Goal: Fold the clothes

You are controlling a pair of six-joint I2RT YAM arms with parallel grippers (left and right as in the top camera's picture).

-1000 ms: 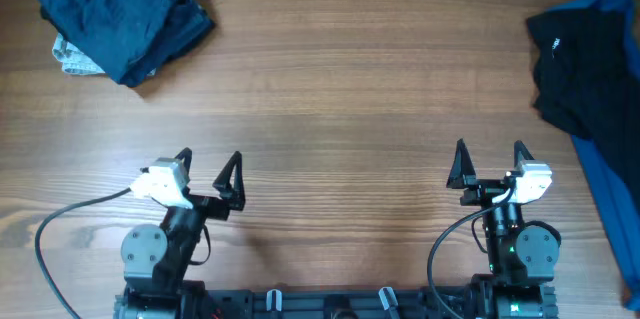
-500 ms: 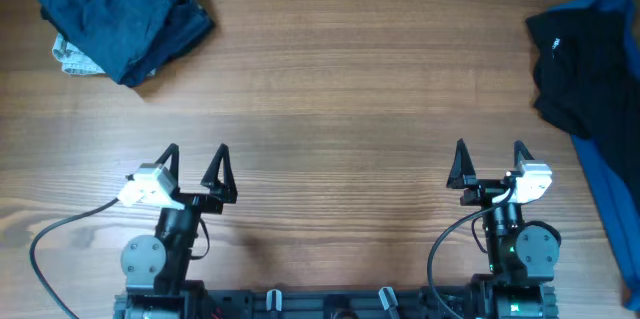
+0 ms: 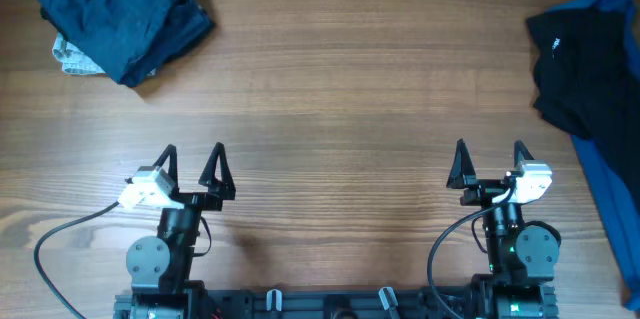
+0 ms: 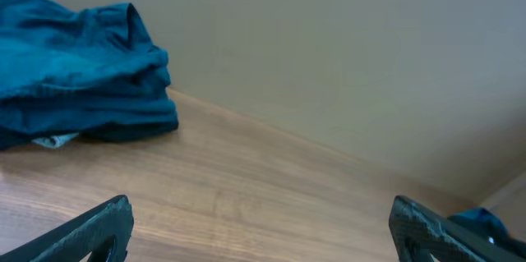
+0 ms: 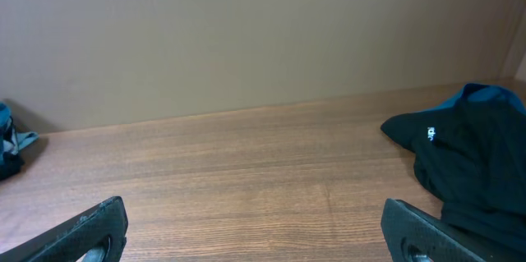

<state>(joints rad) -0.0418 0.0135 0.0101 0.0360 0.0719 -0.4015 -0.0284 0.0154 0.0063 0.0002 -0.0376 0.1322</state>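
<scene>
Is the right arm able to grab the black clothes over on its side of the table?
Probably yes. The right gripper is open and empty, and only bare table lies between it and the black clothes. How far the arm stretches, I cannot tell.

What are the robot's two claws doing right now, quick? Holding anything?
Left gripper: open, holding nothing.
Right gripper: open, holding nothing.

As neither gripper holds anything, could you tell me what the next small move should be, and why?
Probably extend the right gripper forward toward the black garment: it and the left gripper sit open and empty at the near edge, while that garment lies crumpled at the right side of the table.
</scene>
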